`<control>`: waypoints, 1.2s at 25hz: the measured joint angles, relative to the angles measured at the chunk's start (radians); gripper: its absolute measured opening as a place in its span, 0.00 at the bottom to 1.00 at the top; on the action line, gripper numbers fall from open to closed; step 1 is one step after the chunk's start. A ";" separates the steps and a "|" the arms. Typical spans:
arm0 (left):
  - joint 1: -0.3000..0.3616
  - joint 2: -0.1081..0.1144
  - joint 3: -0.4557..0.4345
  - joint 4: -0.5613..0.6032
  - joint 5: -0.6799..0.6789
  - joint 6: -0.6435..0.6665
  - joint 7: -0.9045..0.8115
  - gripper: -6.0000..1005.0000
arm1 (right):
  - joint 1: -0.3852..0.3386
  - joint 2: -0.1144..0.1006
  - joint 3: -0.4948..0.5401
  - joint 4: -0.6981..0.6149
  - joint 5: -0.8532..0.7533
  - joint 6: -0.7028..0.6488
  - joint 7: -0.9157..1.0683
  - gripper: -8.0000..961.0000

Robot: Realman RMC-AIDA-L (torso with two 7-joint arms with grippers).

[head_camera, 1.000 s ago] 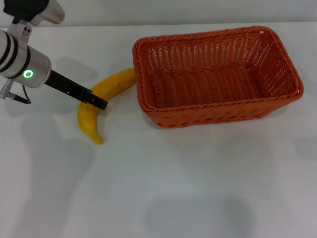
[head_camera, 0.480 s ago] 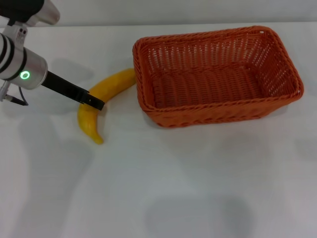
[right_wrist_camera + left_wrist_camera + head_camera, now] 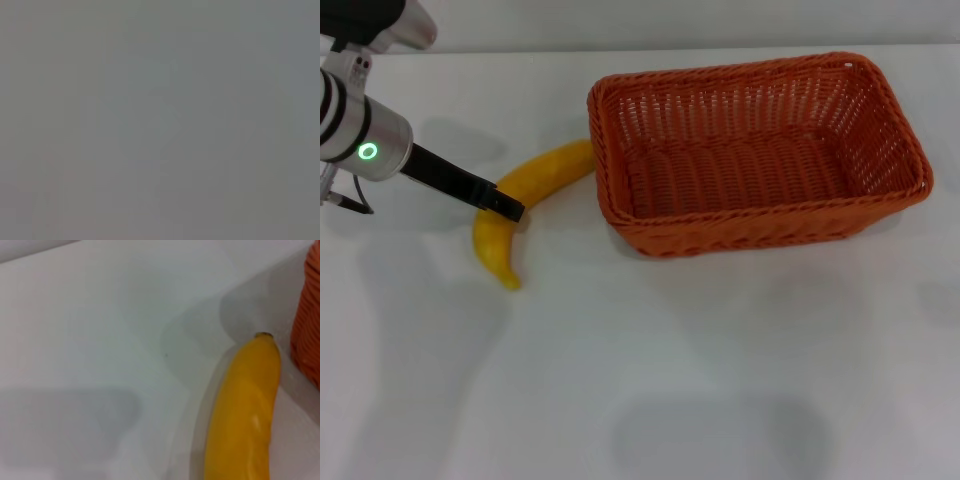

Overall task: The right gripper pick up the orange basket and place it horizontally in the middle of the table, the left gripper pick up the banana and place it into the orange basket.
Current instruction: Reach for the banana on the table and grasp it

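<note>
Covering the banana's (image 3: 525,196) middle, left gripper (image 3: 508,205), grip unclear

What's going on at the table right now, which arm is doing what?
The left claw is down at the middle of the banana, which lies on the table just left of the orange basket. The basket sits upright and holds nothing. The right arm is out of sight.
</note>
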 joint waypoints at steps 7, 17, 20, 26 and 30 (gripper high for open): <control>-0.004 0.000 0.000 -0.003 0.019 -0.001 -0.026 0.66 | 0.000 0.000 0.000 -0.002 0.000 0.000 0.001 0.88; -0.009 -0.002 0.000 -0.034 0.023 -0.001 -0.040 0.52 | 0.000 0.000 0.000 -0.005 0.014 -0.002 -0.002 0.88; -0.005 -0.005 0.000 -0.055 0.023 -0.001 -0.050 0.50 | -0.001 0.000 0.000 -0.008 0.014 -0.002 -0.002 0.88; 0.052 -0.012 -0.002 -0.106 -0.070 -0.039 -0.062 0.51 | -0.005 0.000 0.000 -0.013 0.014 -0.001 -0.002 0.88; 0.114 -0.010 -0.002 -0.114 -0.233 -0.106 -0.038 0.51 | -0.003 0.000 0.000 -0.014 0.014 0.003 -0.002 0.88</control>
